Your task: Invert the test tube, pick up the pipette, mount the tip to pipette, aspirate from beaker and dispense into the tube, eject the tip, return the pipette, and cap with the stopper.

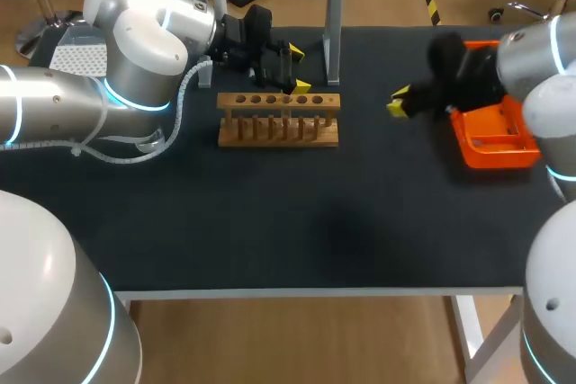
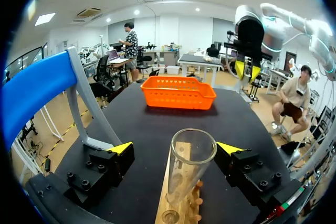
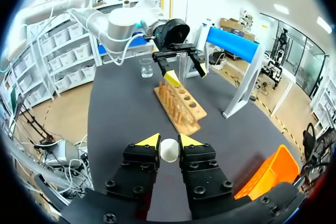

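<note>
Black table (image 1: 288, 222) lies under both your arms. Your left arm comes in from the left side with its wrist level, and its pincer (image 1: 299, 69) hangs over the far end of the wooden rack (image 1: 279, 119). That pincer is released. Its fingers stand on either side of the test tube (image 2: 191, 153) without touching it, and the tube stands upright in the rack. Your right arm reaches in from the right. Its pincer (image 3: 169, 141) is beside the orange basket (image 1: 462, 137) and is clenched on the white stopper (image 3: 169, 150). You can count one tube, one rack, one stopper, one basket and one beaker (image 3: 146, 67).
</note>
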